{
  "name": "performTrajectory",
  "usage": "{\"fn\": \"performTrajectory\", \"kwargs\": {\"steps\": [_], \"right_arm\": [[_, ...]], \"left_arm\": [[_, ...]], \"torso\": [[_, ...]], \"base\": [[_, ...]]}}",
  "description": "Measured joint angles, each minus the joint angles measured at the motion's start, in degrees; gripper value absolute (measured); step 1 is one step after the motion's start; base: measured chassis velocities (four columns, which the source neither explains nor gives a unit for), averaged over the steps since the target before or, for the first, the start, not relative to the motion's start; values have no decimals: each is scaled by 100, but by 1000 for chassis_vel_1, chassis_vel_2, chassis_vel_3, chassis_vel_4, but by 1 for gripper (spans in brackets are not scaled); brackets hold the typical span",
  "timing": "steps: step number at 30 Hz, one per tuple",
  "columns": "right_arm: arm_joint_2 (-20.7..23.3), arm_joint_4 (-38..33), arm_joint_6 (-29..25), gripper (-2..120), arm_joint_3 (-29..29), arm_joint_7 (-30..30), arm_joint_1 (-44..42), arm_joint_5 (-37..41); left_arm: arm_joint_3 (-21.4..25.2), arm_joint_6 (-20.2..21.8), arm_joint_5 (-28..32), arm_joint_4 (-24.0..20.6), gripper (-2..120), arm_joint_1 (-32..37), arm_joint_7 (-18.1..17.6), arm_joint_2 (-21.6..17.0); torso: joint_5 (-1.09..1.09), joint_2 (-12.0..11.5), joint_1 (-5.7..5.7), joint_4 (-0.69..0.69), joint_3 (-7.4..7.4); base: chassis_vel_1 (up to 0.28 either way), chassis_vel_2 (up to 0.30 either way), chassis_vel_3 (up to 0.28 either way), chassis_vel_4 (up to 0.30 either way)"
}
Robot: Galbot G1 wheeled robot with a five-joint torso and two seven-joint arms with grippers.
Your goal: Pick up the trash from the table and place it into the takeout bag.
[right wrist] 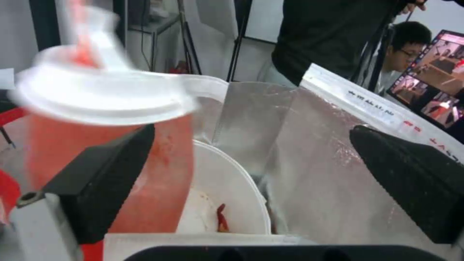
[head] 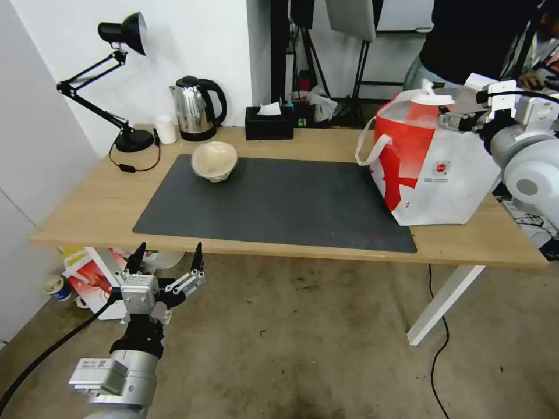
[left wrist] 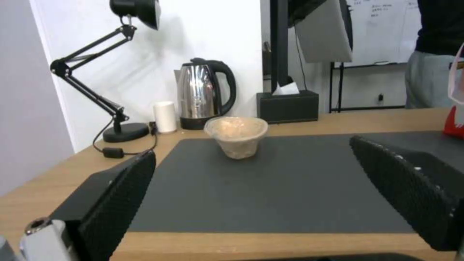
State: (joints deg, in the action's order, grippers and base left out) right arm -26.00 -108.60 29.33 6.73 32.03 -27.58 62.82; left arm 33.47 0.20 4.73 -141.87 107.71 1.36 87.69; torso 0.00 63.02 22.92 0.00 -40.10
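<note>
Head view, left to right. Left gripper (head: 166,259) hangs above and in front of the table's (head: 105,203) near edge, out over the floor, fingers spread wide with nothing between them. Its wrist view looks level across the dark grey mat (left wrist: 290,188) straight at the beige paper bowl (left wrist: 236,136), which stands upright, mouth up, at the mat's far left corner, near the kettle (head: 198,107) and the small white cup (head: 166,129). So the bowl lies ahead of and below this gripper, across the depth of the mat; being round, it has no long axis to line up on.

Takeout bag (head: 434,169) stands on the table's right end, partly on the mat. Right gripper (head: 460,119) is at the bag's open top, fingers apart. In its wrist view the red drink cup (right wrist: 104,145) with domed white lid sits inside the bag mouth against the foil lining, tilted and blurred, close by one finger; whether that finger touches it I cannot tell. White plastic bowl (right wrist: 227,195) lies lower in the bag beside the cup.

Judgement: two items bagged, the paper bowl alone left on the table. Left arm is clearly the nearer to it; the right is well apart at the bag.
</note>
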Motion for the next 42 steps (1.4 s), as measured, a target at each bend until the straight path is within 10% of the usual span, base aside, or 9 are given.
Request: {"fn": "performTrajectory", "kwargs": {"steps": [27,42], "right_arm": [[69,80,207,100,46,179,-103,-684],[-319,-385,-1886,100,572,1091,-513,-1050]], "left_arm": [[-2,10,-20,-64,100,31,0,62],[31,22,7,-12,100,-10,-2,56]], "torso": [[0,0,0,0,0],[0,0,0,1,0]], "base": [[0,0,0,0],[0,0,0,0]]}}
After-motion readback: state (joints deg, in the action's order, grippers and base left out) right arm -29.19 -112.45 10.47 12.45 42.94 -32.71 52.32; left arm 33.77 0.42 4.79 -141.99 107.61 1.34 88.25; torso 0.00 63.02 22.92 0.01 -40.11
